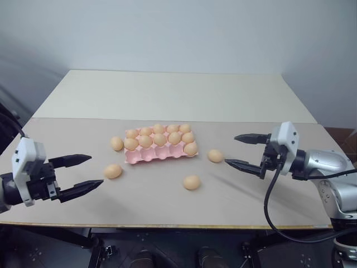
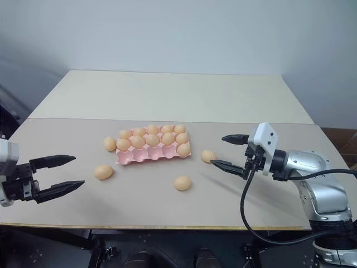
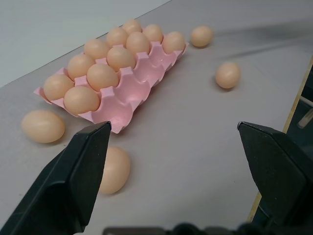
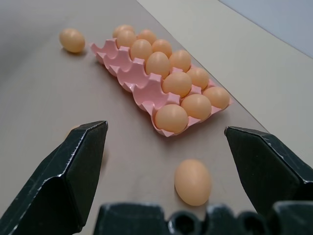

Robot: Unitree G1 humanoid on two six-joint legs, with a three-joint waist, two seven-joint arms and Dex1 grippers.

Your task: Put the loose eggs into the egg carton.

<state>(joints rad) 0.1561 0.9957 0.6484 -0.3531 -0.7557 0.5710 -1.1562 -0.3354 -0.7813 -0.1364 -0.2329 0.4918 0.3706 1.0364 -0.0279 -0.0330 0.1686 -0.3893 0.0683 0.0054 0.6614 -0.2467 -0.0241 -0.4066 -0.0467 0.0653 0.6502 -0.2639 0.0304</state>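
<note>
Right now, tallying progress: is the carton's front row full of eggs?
No: the carton's front row holds one egg at its right end; the other cups sit empty.

Before me stands a pale beige table (image 1: pixel 167 95), a seam crossing it from side to side, and a plain grey-white wall (image 1: pixel 178 33) rises behind it.

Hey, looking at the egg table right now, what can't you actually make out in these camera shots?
- Left wrist view: one loose egg sits partly behind a finger of the left gripper.
- Right wrist view: a finger of the right gripper covers most of another egg.
- Eye views: the egg carton front cups' depth is too small to judge; eggs block the back rows.
</note>
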